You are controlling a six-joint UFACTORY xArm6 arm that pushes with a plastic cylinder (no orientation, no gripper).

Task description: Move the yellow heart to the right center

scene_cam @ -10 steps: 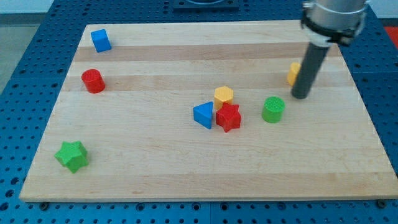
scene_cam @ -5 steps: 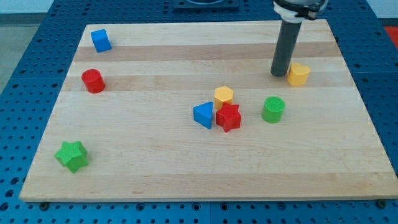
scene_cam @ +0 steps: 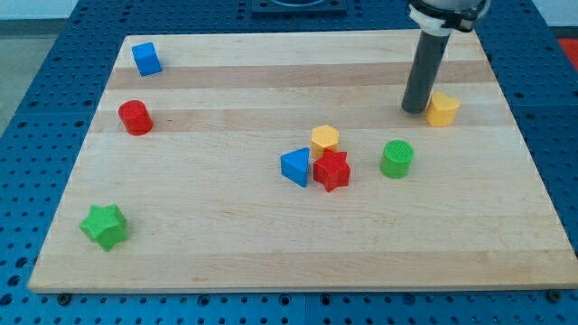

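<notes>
Wooden board (scene_cam: 226,253): my tip (scene_cam: 414,110), yellow heart (scene_cam: 442,109) farther right

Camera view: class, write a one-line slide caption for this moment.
My tip sits just left of the yellow heart near the board's right edge.

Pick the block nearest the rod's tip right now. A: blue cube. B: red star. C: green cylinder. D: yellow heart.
D: my tip sits right beside the yellow heart, on its left in the view, while the green cylinder lies lower down the board.
</notes>
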